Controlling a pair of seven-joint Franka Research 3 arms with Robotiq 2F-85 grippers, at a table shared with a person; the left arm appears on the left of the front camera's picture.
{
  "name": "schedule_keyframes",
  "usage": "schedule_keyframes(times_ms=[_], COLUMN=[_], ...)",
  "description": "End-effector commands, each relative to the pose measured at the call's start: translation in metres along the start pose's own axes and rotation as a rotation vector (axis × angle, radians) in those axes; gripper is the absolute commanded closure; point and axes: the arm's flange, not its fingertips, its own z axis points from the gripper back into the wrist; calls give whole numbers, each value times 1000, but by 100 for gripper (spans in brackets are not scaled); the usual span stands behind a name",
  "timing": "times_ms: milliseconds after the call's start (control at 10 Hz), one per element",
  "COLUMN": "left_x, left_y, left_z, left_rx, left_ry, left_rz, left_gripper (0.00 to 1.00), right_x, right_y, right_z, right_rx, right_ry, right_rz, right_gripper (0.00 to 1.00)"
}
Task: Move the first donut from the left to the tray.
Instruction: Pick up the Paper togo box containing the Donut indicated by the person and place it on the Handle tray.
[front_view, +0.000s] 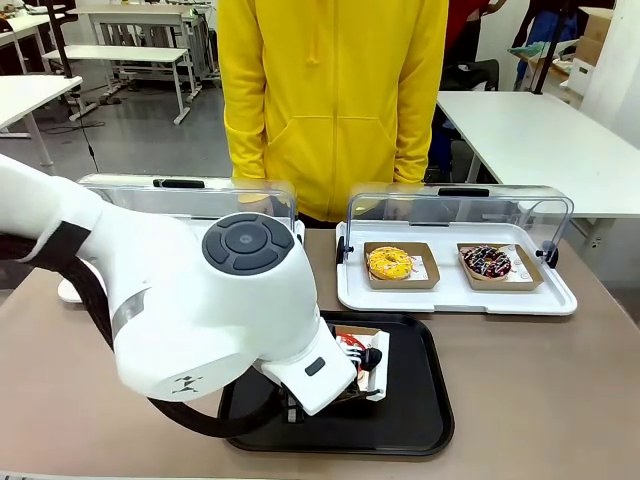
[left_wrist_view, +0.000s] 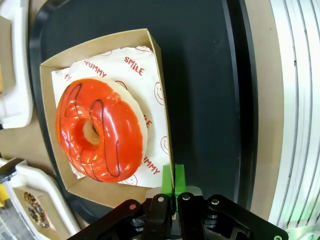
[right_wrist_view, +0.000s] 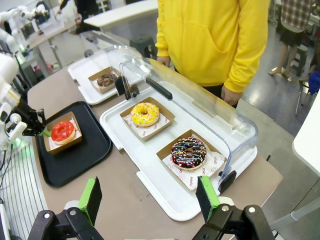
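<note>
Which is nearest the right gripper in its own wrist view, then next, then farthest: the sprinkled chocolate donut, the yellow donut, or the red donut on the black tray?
From the right gripper, open at the bottom edge:
1. Sprinkled chocolate donut, just ahead in the near white tray.
2. Yellow donut, farther back in that tray.
3. Red donut, far left on the black tray, its holder pinched by the left gripper.

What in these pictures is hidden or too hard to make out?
- Front view: the left arm's white body covers most of the red-iced donut and part of the black tray.
- Left wrist view: the tray's far ends are cut off.
- Right wrist view: the left gripper is too small for detail.
</note>
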Motion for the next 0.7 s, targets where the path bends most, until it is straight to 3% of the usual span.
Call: schedule_keyframes(times_ms=[0,500,600], left_x=[-6,-6,-7], left_y=[-15,-14,-13], left_z=[-13,-19,-19], left_rx=[19,-28,-28], left_ry=[6,-8,-13], left_rz=[21,24,26], left_gripper=[98,98,42], right_x=[1,1,1], right_y=[-1,-1,-1], right_z=[-1,-1,-1], right_rx=[1,1,1], right_ry=[-30,-30,-30], right_rz=[26,26,26], right_gripper=[0,0,0])
